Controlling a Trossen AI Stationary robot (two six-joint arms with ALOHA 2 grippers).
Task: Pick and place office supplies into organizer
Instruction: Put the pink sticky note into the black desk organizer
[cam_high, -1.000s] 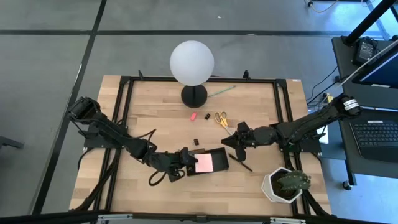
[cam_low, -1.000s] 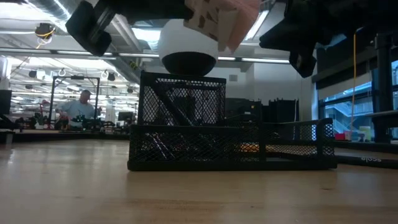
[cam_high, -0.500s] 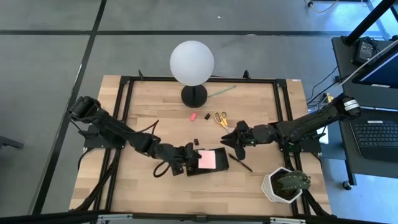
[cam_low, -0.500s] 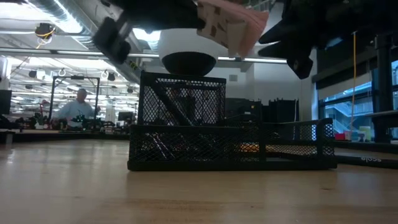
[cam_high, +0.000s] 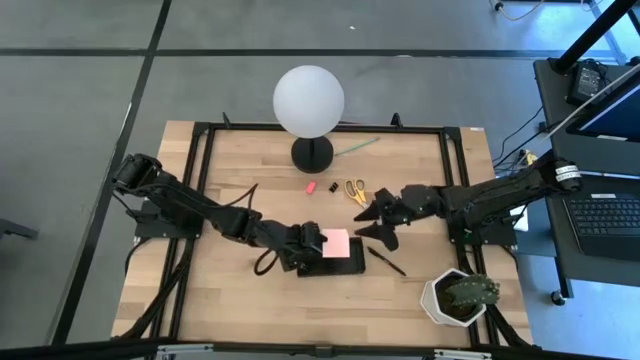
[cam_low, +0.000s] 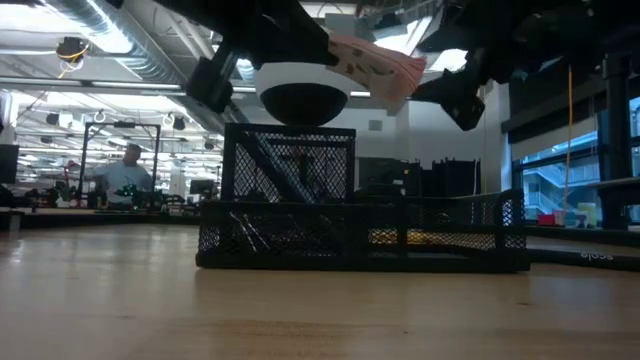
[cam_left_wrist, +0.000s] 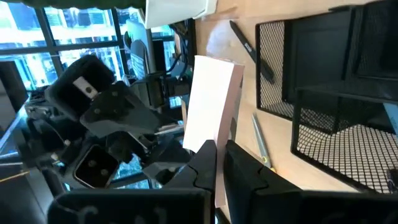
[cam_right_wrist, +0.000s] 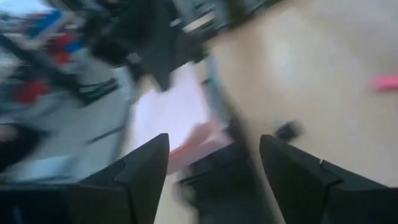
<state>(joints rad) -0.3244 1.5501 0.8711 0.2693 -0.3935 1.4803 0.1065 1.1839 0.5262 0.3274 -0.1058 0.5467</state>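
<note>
L gripper (cam_high: 318, 243) clamped on pink pad (cam_high: 336, 242), holding it by one edge, just above the tray (cam_high: 340, 268); low view shows pad lifted clear over the mesh, near the taller compartment. Tray contents: can't tell. R gripper (cam_high: 372, 221) has fingers spread wide, nothing in them, just beside the pad & tray, on the side away from L gripper. Pen (cam_high: 386, 261) on table just beside tray, near R gripper. Scissors (cam_high: 355, 190) & binder clip (cam_high: 316, 228) lie farther off toward lamp (cam_high: 309, 102).

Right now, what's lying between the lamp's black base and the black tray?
In the high view, between the lamp base and the tray: a small pink item and black binder clips on bare wood.
</note>
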